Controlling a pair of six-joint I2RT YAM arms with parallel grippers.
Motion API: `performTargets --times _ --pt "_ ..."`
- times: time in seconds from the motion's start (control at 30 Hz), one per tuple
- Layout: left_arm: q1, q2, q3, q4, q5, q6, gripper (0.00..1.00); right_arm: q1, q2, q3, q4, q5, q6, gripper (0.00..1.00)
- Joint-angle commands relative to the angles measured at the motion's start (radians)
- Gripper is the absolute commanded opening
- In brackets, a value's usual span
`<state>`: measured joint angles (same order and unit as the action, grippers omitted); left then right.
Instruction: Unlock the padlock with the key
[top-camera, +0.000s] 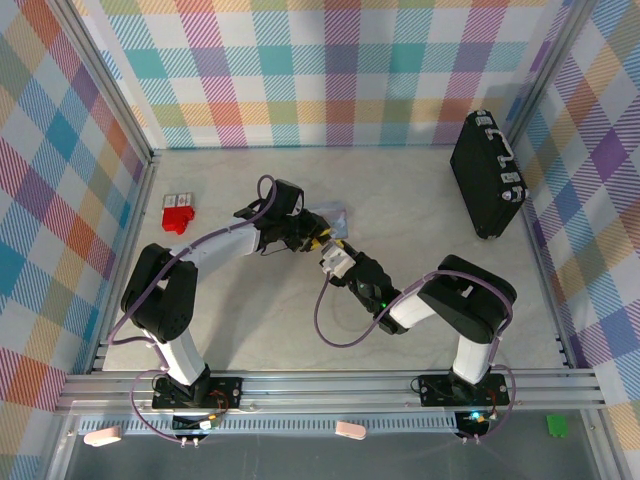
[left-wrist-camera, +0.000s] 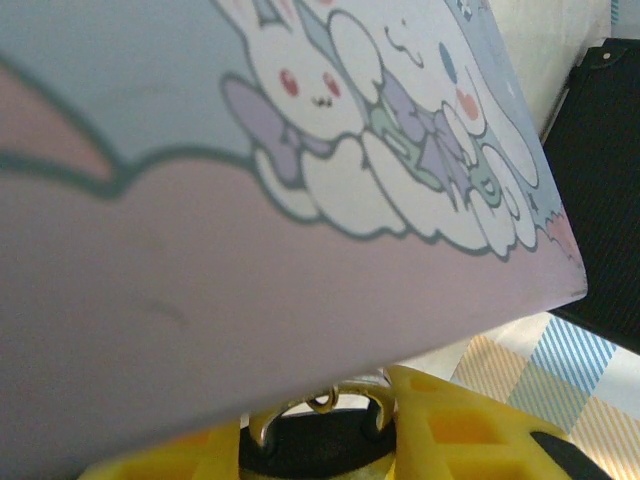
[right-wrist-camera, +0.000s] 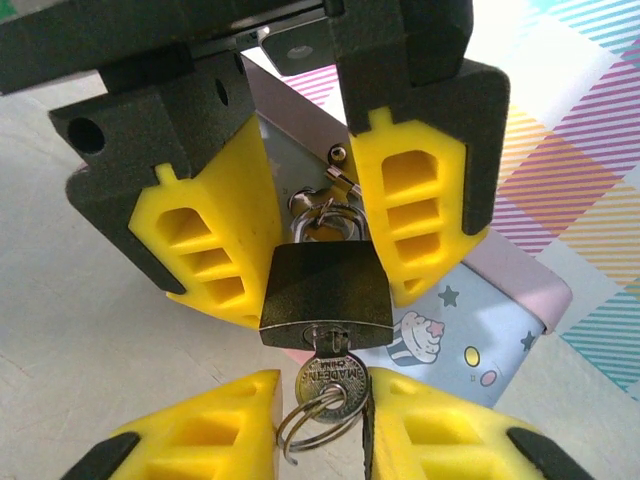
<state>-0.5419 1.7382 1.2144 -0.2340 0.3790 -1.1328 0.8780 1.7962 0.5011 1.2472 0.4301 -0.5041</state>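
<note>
The small black padlock (right-wrist-camera: 325, 295) hangs by its silvery shackle (right-wrist-camera: 325, 215) from the clasp of a pastel cartoon tin (right-wrist-camera: 470, 340). My left gripper (right-wrist-camera: 325, 270) is shut on the padlock's body, one yellow finger on each side. In the left wrist view the padlock (left-wrist-camera: 320, 450) sits between those fingers, under the tin (left-wrist-camera: 300, 200). The key (right-wrist-camera: 335, 385) is in the keyhole, and its ring (right-wrist-camera: 300, 430) dangles below. My right gripper (right-wrist-camera: 322, 420) straddles the key head. One finger is against it and a narrow gap shows on the other side. Both grippers meet mid-table, left (top-camera: 315, 240) and right (top-camera: 335, 262).
A large black briefcase (top-camera: 488, 172) stands at the back right, and its side also shows in the left wrist view (left-wrist-camera: 600, 200). A small red block (top-camera: 178, 215) lies at the left by the plaid wall. The pale table (top-camera: 250, 310) stretches round the arms.
</note>
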Motion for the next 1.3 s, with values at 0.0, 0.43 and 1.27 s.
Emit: performTargets --times 0.0,0.43,1.27 --pt "-0.017 0.002 0.002 -0.011 0.023 0.001 0.06 -0.001 -0.019 0.019 0.038 0.007 0.015 0.22" --pt "-0.027 0.004 0.0 -0.004 0.024 -0.001 0.05 -0.002 -0.083 0.021 -0.084 -0.023 0.205 0.11" --pt "-0.062 -0.01 -0.025 0.039 0.012 -0.018 0.05 -0.097 -0.196 -0.037 -0.19 -0.186 0.822 0.12"
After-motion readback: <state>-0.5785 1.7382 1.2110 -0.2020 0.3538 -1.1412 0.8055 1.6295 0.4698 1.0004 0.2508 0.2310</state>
